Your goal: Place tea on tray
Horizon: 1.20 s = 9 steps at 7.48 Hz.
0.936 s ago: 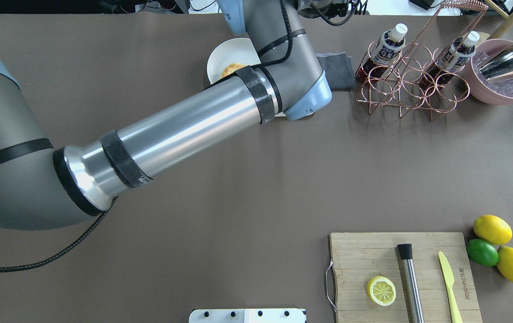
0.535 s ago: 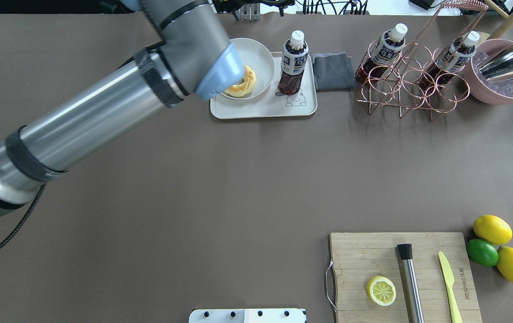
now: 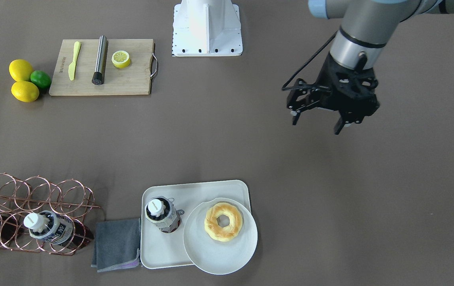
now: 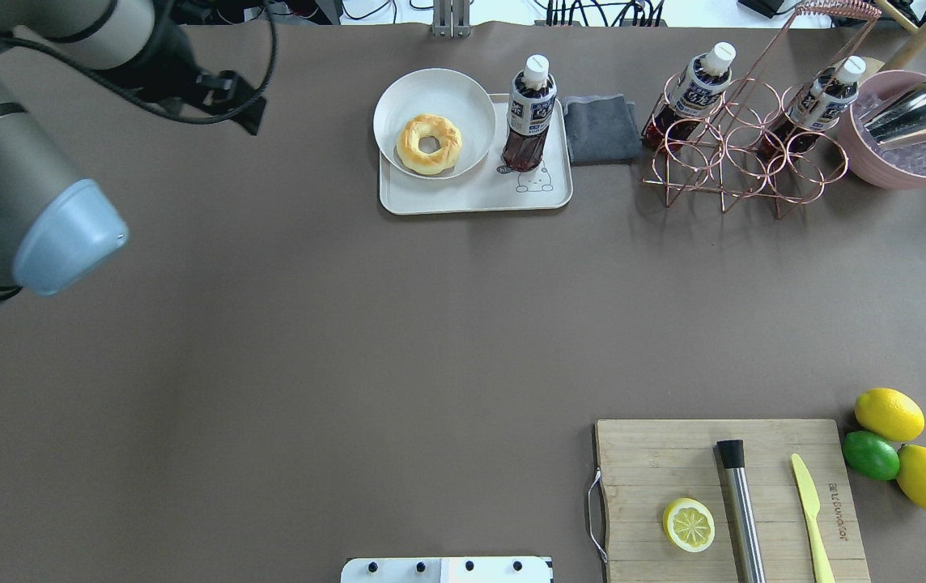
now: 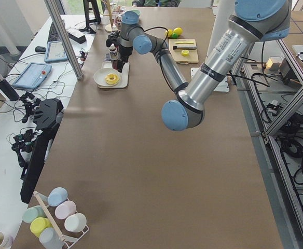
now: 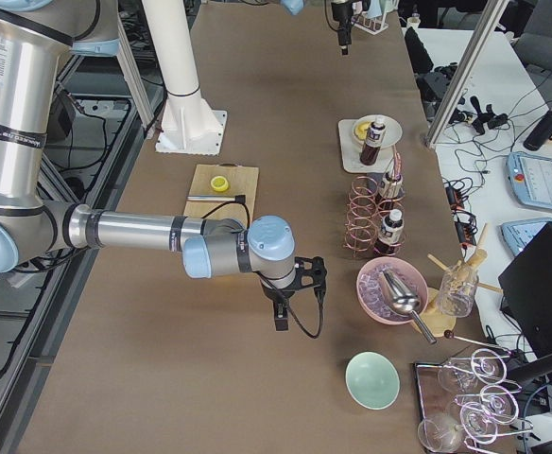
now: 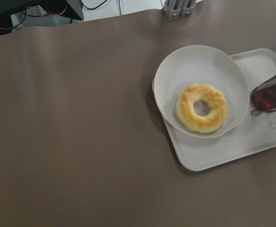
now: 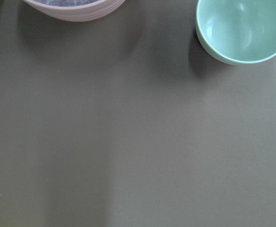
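Note:
One tea bottle (image 4: 529, 113) stands upright on the off-white tray (image 4: 471, 198), beside the line-drawn bear. It also shows in the front view (image 3: 159, 212) and at the edge of the left wrist view (image 7: 270, 94). Two more tea bottles (image 4: 702, 81) (image 4: 827, 97) lie in the copper wire rack (image 4: 742, 154). My left gripper (image 3: 316, 121) is open and empty, above bare table well to the left of the tray. My right gripper (image 6: 281, 317) shows only in the right side view, low over the table near the pink bowl; it is open.
A round white plate (image 4: 398, 97) with a doughnut (image 4: 429, 144) sits on the tray's left part. A grey cloth (image 4: 602, 128) lies between tray and rack. There is a pink ice bowl (image 4: 908, 162), a mint bowl (image 8: 242, 28) and a cutting board (image 4: 641, 461) with lemon half, muddler and knife.
My left arm has swung away to the left from over the tray. The tea bottle and the plate, partly hidden earlier, now stand in plain view on the tray.

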Motion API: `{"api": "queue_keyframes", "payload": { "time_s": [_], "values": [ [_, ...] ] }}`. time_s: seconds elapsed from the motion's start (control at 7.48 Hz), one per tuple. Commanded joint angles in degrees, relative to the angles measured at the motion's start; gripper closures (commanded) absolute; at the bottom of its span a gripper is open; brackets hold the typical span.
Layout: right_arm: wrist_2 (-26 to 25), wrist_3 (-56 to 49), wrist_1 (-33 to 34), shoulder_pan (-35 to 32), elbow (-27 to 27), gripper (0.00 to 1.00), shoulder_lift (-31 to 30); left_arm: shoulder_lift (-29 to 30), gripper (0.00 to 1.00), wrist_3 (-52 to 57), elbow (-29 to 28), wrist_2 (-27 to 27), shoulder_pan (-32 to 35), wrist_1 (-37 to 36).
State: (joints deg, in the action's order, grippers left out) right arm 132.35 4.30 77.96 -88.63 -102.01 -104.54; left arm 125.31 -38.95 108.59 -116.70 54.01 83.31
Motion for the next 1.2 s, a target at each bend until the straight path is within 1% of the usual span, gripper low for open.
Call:
{"api": "queue_keyframes", "payload": {
  "time_s": [0.0, 0.13, 0.27, 0.4, 0.53, 0.67, 0.8, 0.94, 1.07],
  "values": [
    [0.4, 0.0, 0.0, -0.4, 0.0, 0.00, -0.7, -19.5, 0.01, 17.8, 10.3, -0.3, 6.8, -4.3],
    [0.4, 0.0, 0.0, -0.5, -0.1, 0.00, -0.9, -27.3, 0.01, 25.9, 9.5, -0.5, 11.9, -2.4],
    [0.4, 0.0, 0.0, -0.5, 0.0, 0.00, -0.9, -32.5, 0.01, 35.9, 6.5, -3.1, 18.3, -1.8],
    [0.4, 0.0, 0.0, -0.6, -0.1, 0.00, -0.9, -34.5, 0.01, 45.2, 1.0, -12.7, 26.9, -2.4],
    [0.4, 0.0, 0.3, -0.5, -0.2, 0.00, -0.4, -36.7, 0.01, 54.2, -5.0, -21.1, 34.3, -1.9],
    [0.4, 0.1, 0.5, -0.5, -0.1, 0.00, -0.2, -36.9, 0.01, 58.8, -10.3, -22.8, 37.3, -4.5],
    [0.4, 0.1, 0.4, -0.5, -0.1, 0.00, -0.3, -37.1, 0.01, 58.7, -12.7, -22.5, 38.9, -7.8],
    [0.4, 0.1, 0.3, -0.5, -0.1, 0.00, -0.4, -38.4, 0.01, 58.5, -12.6, -22.4, 39.1, -10.0],
    [0.4, 0.1, 0.2, -0.5, -0.1, 0.00, -0.6, -38.8, 0.01, 58.6, -12.5, -22.3, 39.1, -9.9]
  ]
}}
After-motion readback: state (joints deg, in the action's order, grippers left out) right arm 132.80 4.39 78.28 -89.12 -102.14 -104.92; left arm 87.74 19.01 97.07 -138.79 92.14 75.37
